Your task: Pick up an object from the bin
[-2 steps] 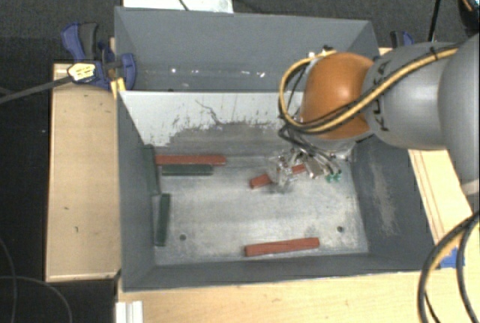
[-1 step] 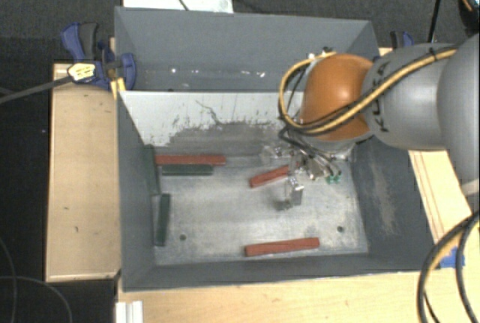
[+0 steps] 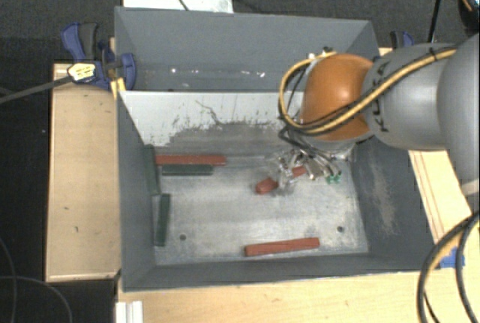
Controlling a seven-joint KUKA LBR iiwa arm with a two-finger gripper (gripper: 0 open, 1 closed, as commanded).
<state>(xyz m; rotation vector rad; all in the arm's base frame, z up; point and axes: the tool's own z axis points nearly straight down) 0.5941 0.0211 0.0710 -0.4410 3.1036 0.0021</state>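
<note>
Where the grey bin's floor meets the middle of the frame, a small red-brown block lies. The pincer is right over it, low under the arm's orange cover; whether it is released or clenched cannot be told. One long red-brown bar lies at lower centre, and another lies at centre left above a dark green bar.

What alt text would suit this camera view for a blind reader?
A robot arm's gripper hangs low in a grey metal bin, over a small red-brown block. Longer red-brown bars and dark green bars lie apart from it.
</note>
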